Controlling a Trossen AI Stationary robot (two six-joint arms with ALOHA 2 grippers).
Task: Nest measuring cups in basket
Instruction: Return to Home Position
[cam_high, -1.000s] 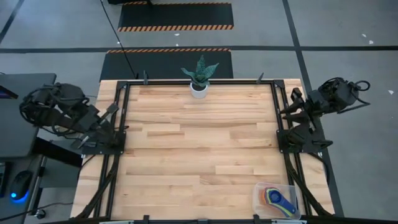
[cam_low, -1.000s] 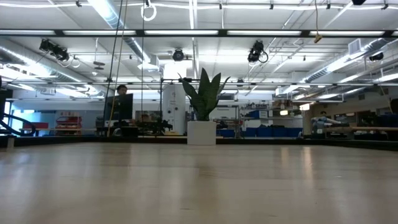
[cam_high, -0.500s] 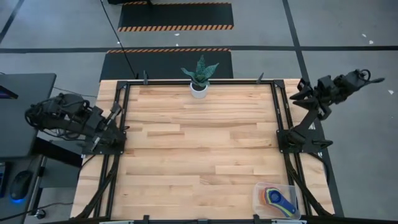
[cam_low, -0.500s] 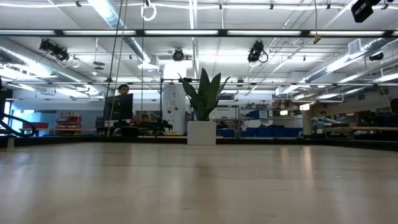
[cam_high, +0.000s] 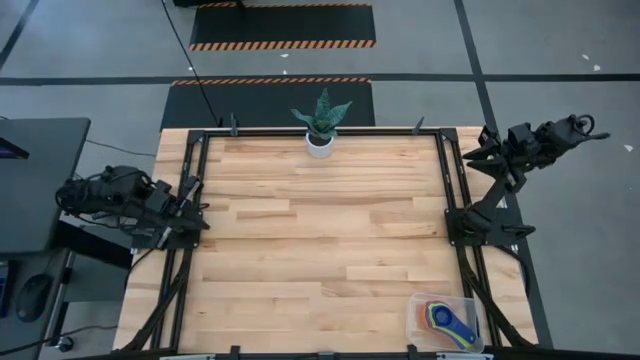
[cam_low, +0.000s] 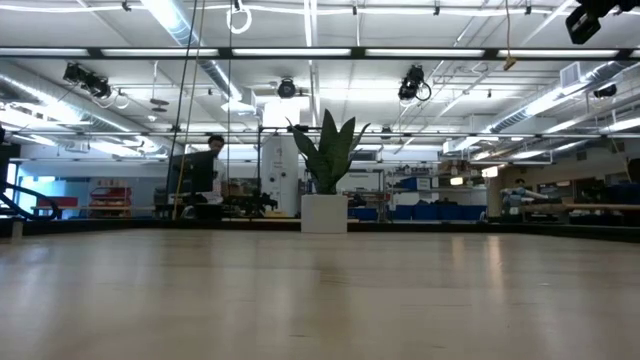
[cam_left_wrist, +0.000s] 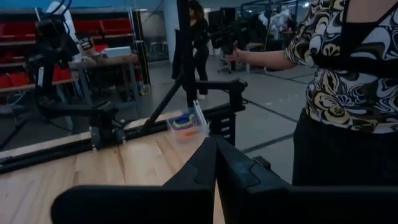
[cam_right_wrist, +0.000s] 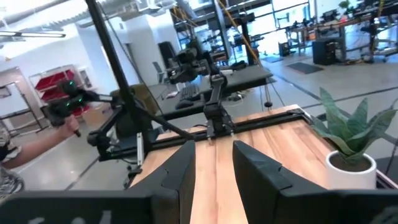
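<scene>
Pale wooden planks make up the table (cam_high: 320, 260), and at its near right corner sits the basket (cam_high: 446, 321), its long side running along the front edge. The measuring cups (cam_high: 448, 318) lie inside it as one stack. A blue cup is on top, with yellow, green and orange showing around it; not all seven can be counted.

Farther back, at mid-table, both arms are drawn to the side rails. The left gripper (cam_left_wrist: 215, 142) hangs folded over the left edge with its fingers pressed together and nothing between them. The basket lies diagonally across the table from it, well apart. The right gripper (cam_right_wrist: 213, 146) is raised outside the right rail, fingers spread and empty, looking across the boards. It is the nearer arm, since the basket is on its side of the table, toward the front edge. Judging by this, the nesting looks done, and the coming move should bring both grippers in over the boards.

At the far edge stands a white plant pot (cam_high: 320, 147). Beyond it, a person (cam_low: 214, 165) is in the workshop.
</scene>
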